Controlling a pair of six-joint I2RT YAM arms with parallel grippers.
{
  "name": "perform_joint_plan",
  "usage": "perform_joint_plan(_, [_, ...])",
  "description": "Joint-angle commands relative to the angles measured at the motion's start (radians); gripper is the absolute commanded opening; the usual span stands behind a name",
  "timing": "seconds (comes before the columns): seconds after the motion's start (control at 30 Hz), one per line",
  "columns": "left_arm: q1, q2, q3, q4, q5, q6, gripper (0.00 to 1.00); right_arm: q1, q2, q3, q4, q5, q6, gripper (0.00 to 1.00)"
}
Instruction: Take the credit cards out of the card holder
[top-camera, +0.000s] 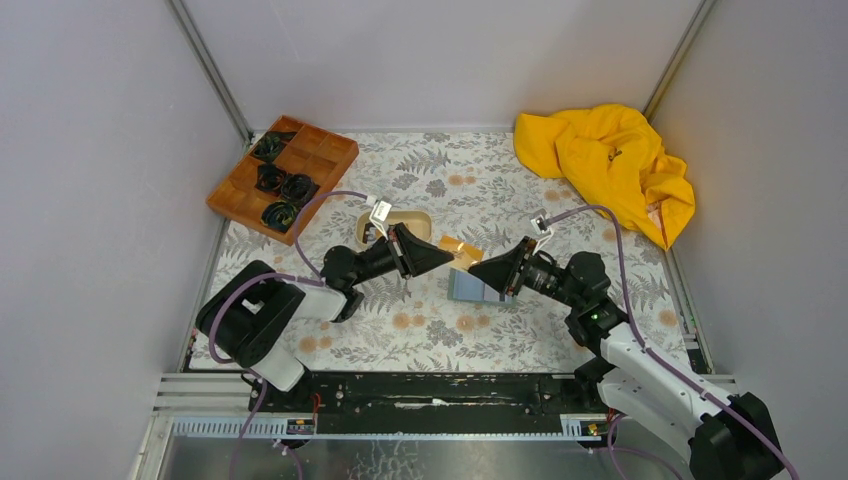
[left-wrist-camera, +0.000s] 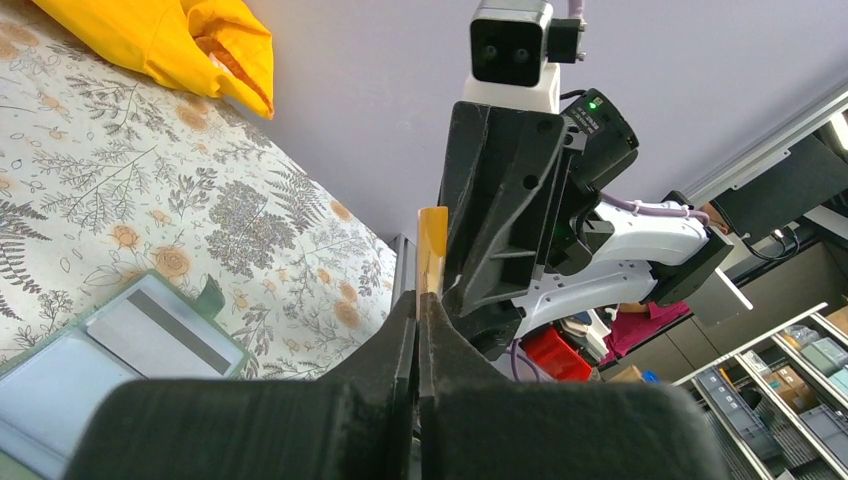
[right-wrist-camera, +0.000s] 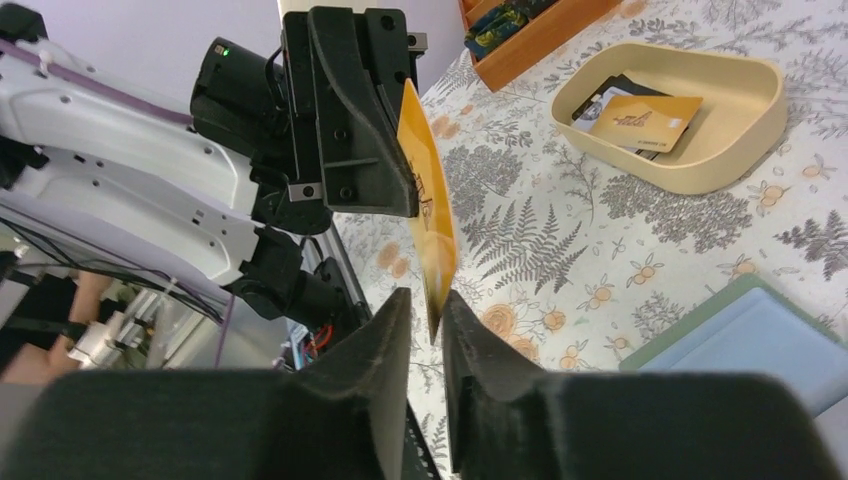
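Two or more cards lie in the beige tray, done. One orange card is in mid-air, clamped tight in the left gripper. The right gripper is narrowly parted around its lower edge, not visibly pinching. One striped whitish card sits in the card holder, flat at table centre. Judged roughly midway.

Plain grey walls close in a pale cloth printed with ferns and flowers, evenly lit.
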Motion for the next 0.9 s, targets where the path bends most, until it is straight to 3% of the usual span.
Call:
perform_joint_plan(0.0, [-0.013, 0.003, -0.002, 0.075, -0.004, 0.013, 0.00, 0.005, -0.012, 0.039, 0.053, -0.004, -0.011, 0.11])
perform_joint_plan(0.07, [-0.014, 0.000, 0.000, 0.075, -0.001, 0.007, 0.00, 0.006, -0.006, 0.038, 0.060, -0.009, -0.006, 0.01])
perform_joint_plan(0.13, [-0.015, 0.000, 0.000, 0.075, 0.002, 0.002, 0.03, 0.006, -0.002, 0.035, 0.073, -0.015, -0.002, 0.00])
perform_joint_plan(0.17, [-0.014, 0.001, 0.000, 0.075, 0.006, 0.001, 0.13, 0.005, 0.000, 0.035, 0.075, -0.017, -0.001, 0.00])
perform_joint_plan(0.27, [-0.008, -0.019, -0.018, 0.076, -0.003, 0.003, 0.56, 0.005, 0.010, 0.048, 0.045, -0.005, -0.020, 0.00])
perform_joint_plan(0.4, [0.063, -0.085, -0.088, 0.018, -0.064, 0.009, 0.94, -0.007, 0.047, 0.066, 0.057, -0.018, -0.011, 0.00])
perform_joint_plan(0.5, [0.124, -0.162, -0.172, -0.150, -0.150, 0.062, 1.00, -0.027, 0.098, 0.095, 0.046, -0.022, 0.012, 0.00])
perform_joint_plan(0.7, [0.130, -0.459, -0.300, -0.516, -0.446, 0.172, 0.97, -0.055, 0.338, 0.283, -0.066, -0.062, 0.057, 0.00])
perform_joint_plan(0.87, [0.131, -0.649, -0.285, -0.747, -0.511, 0.239, 0.97, -0.053, 0.608, 0.526, -0.241, -0.138, 0.007, 0.00])
